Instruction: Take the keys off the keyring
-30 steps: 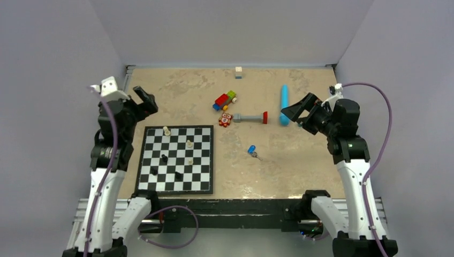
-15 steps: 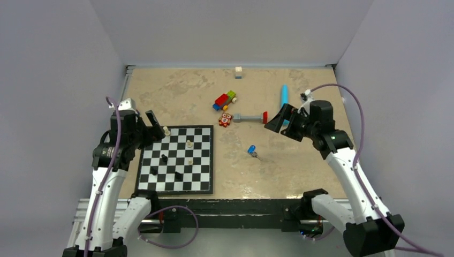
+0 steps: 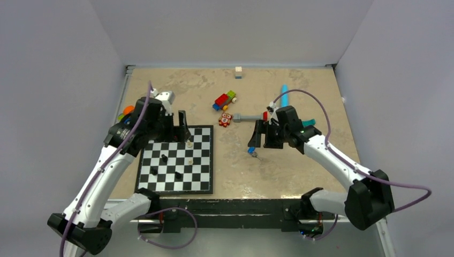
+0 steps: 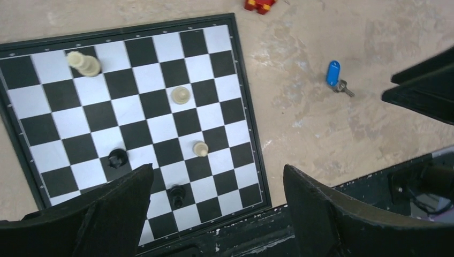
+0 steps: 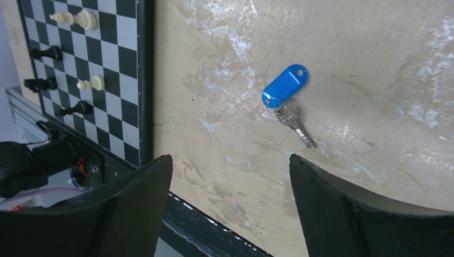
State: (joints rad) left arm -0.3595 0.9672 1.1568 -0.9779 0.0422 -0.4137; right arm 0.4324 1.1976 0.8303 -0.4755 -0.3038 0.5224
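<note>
R of chessboard [image 3: 201, 180]: keyring [image 5: 285, 84] diag., key [image 5: 293, 124] (on ring) tip near-R

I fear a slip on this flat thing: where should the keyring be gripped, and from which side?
Likely the blue tag of the keyring, jaws across its two long edges, coming straight down. It lies flat, and the tag is its broadest part; the thin ring and key at one end offer little to bite. The open right gripper hangs nearest.
</note>
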